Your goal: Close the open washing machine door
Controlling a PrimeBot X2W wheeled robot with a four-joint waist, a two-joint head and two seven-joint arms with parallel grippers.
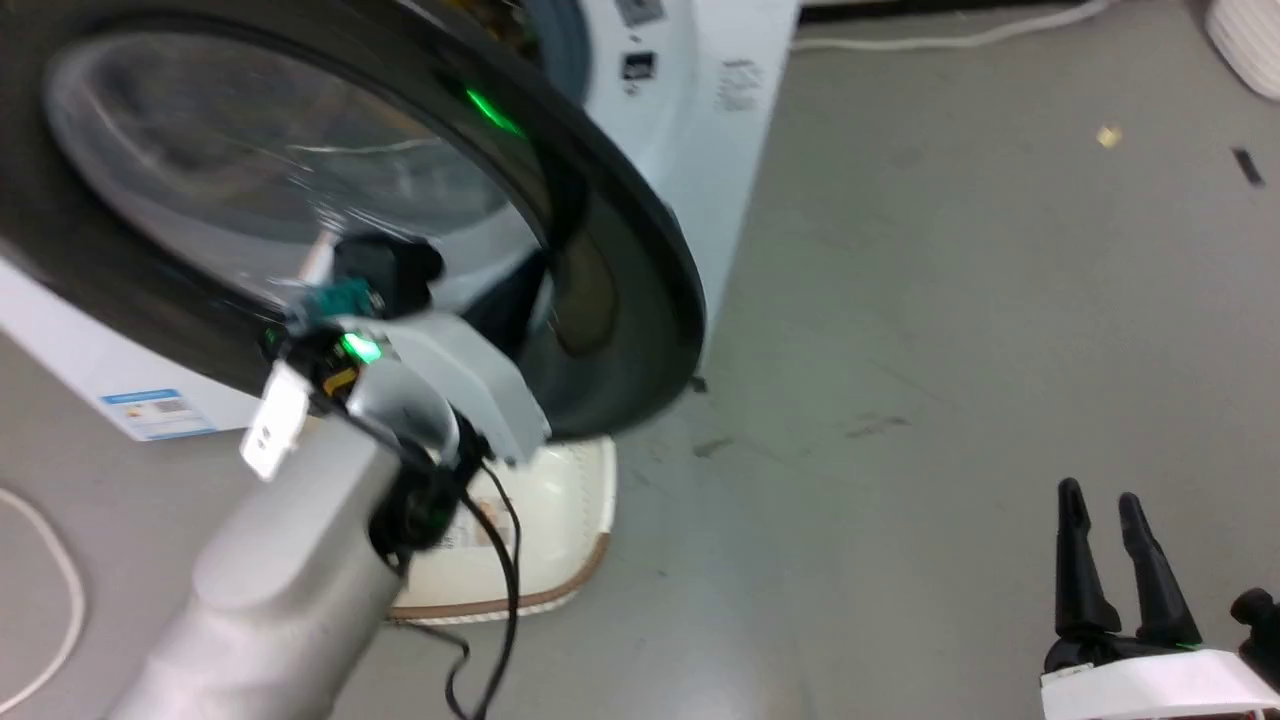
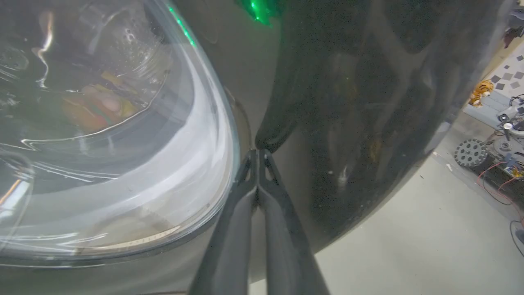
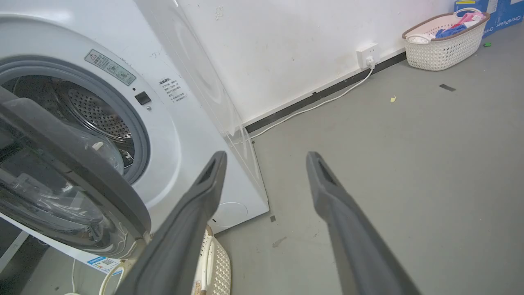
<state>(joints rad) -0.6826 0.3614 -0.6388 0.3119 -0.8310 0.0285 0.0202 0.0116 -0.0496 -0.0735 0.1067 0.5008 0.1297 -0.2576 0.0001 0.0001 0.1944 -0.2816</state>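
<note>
Blue sticker is seen at far left on the lower corner of the white washing machine. The left arm is stretched up and forward from the lower left of the head view, its pale forearm angled up to the right and its wrist bent toward the washing machine door. In the left wrist view the left gripper is clenched, fingers pressed flat together with nothing between them. Its tips are set against the glossy black rim, just beside the edge of the bulging glass window. The door is swung out from the machine front and stands partly open. A gap to the grey-ringed drum opening is seen in the right wrist view. A cream basket with a brown rim is lying on the floor below the door's lower edge. A white cable is run along the floor behind the machine. At lower right the right gripper is held low and well apart from the door. Its fingers point up the head view and are spread wide, with nothing grasped. Another basket with clothes is placed by the wall, far from it.
</note>
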